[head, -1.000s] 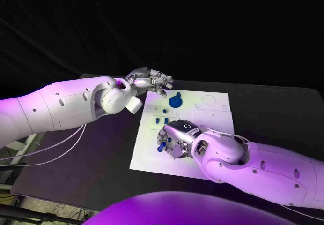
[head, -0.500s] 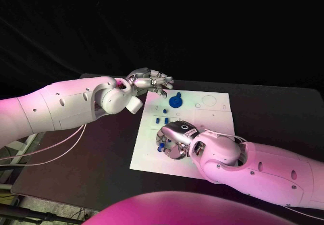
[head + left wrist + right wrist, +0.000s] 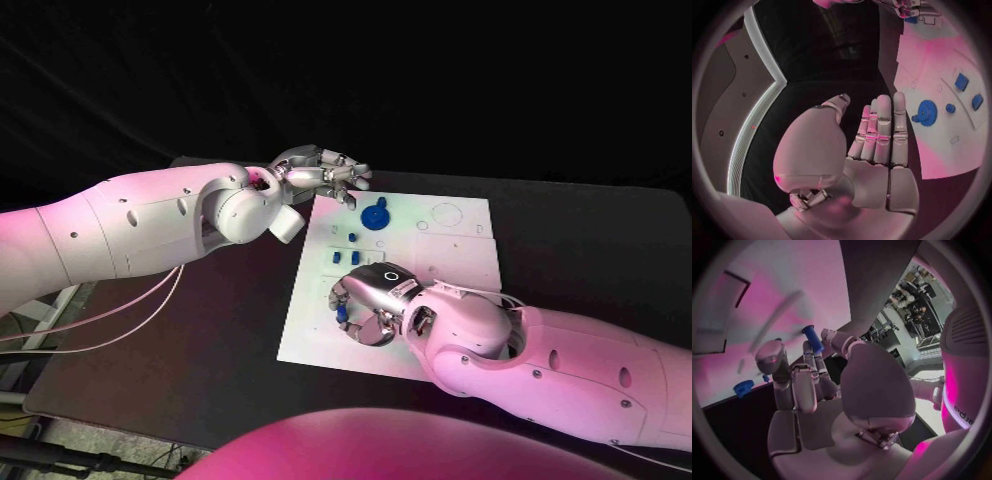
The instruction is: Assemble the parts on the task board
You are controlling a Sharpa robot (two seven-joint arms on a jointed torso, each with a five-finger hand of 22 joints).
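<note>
Now right hand (image 3: 372,305) pinches blue peg (image 3: 812,339) above task board (image 3: 447,262); left hand (image 3: 320,172) released, apart

We lose the white task board's (image 3: 325,330) near middle beneath the silver right hand (image 3: 369,305); tiny markings stay unreadable.

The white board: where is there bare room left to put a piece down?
The task board lies bare along its right side, beyond the round outlines, and at its near-left corner. It is crowded in the middle, where the right hand holds a blue peg, and around the blue gear.
</note>
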